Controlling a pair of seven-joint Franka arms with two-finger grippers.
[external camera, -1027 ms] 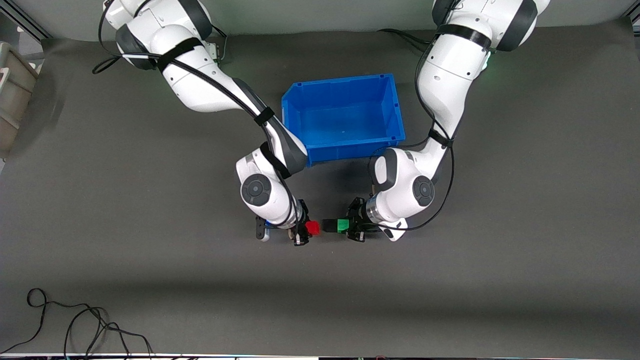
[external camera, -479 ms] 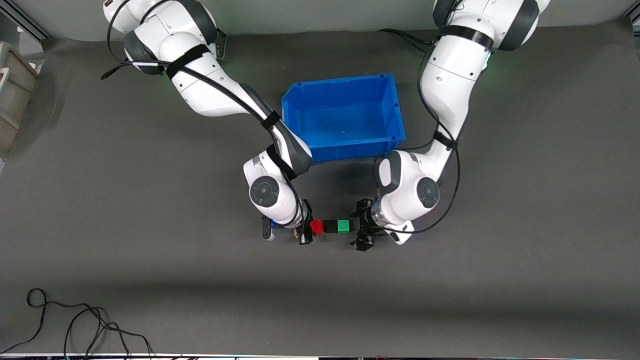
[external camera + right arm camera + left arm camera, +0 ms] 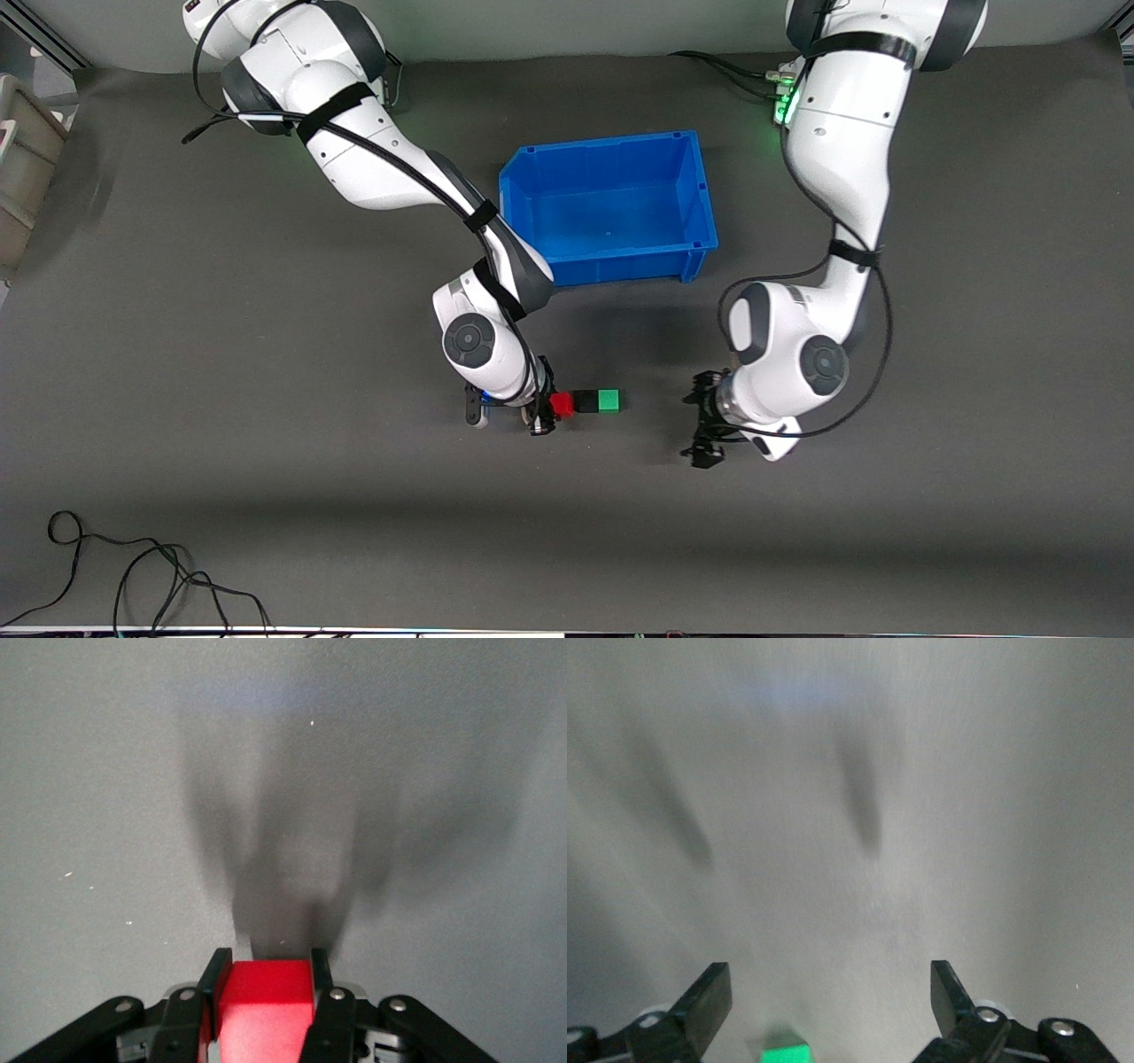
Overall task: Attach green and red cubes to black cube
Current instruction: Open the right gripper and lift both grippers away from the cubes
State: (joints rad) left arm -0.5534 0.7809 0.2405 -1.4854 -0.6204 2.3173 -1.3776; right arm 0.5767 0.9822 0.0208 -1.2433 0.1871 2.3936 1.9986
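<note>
The red cube (image 3: 560, 404), black cube (image 3: 585, 402) and green cube (image 3: 608, 400) sit touching in a row on the grey mat (image 3: 266, 354), nearer the front camera than the blue bin (image 3: 700, 190). The right gripper (image 3: 542, 409) is clamped on red; a skewed release could break that joint. The left gripper (image 3: 702, 425) hangs spread, empty (well apart from green).

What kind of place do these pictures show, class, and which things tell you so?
Most likely a robotics lab workbench: a dark grey mat-covered table, two white robot arms, a blue plastic bin, and a row of small red, black and green cubes. The right end effector grips the red cube.
</note>
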